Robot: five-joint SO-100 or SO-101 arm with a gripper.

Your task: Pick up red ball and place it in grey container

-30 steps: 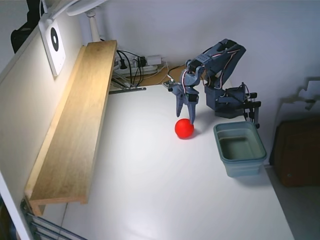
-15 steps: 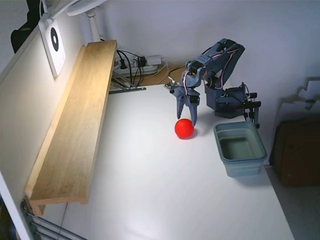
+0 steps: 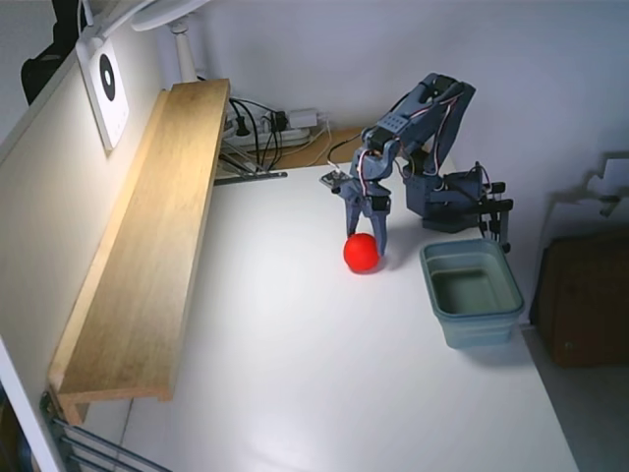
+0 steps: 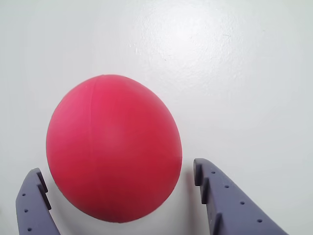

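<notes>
Claw spread wide around red ball, ball on table, nothing held.

Fixed view: red ball (image 3: 362, 253) sits on white table (image 3: 324, 383), left of grey container (image 3: 472, 291) & apart from it. Container is upright near table's right edge, inside looks empty. Gripper (image 3: 365, 239) points down at ball's far side, fingertips at approx ball's mid-height; contact can't be confirmed from here. Arm base stands behind container. Wooden shelf (image 3: 147, 246) runs along left wall, cables & power strip (image 3: 273, 125) at back. Wrist view: red ball (image 4: 114, 148) fills centre, resting on table (image 4: 234, 73). Gripper (image 4: 117, 188) is spread wide, one finger (image 4: 34, 205) lower left, other lower right. Ball lies btwn the two tips, slim gap visible each side, no squeeze seen.
</notes>
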